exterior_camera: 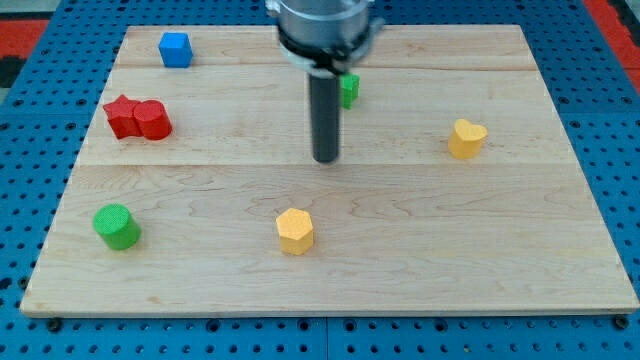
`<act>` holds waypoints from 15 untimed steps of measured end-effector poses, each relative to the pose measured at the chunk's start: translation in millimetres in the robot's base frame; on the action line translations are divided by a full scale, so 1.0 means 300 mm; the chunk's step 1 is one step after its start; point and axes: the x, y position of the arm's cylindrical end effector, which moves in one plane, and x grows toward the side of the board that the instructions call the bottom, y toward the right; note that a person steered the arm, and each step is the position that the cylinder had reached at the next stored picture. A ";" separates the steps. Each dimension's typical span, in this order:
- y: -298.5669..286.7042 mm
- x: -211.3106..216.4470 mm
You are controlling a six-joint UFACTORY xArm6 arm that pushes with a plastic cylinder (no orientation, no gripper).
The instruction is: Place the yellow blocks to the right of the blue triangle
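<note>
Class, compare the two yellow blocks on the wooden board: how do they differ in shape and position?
The yellow hexagon block has flat sides, while the yellow heart-shaped block has a notched top. The hexagon lies near the view's bottom, below my tip; the heart lies further up, to the view's right of my tip. Both are yellow, sit on the board and touch no other block.

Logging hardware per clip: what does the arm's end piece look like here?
A round grey metal housing with a black collar enters from the view's top. From it hangs a straight, smooth dark grey rod, ending in my tip. No cables or markings show.
</note>
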 end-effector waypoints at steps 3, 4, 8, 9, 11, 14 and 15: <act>0.493 -0.140; 0.481 -0.225; 0.520 -0.423; 0.560 -0.468; 0.591 -0.603; 0.588 -0.218; 0.519 0.139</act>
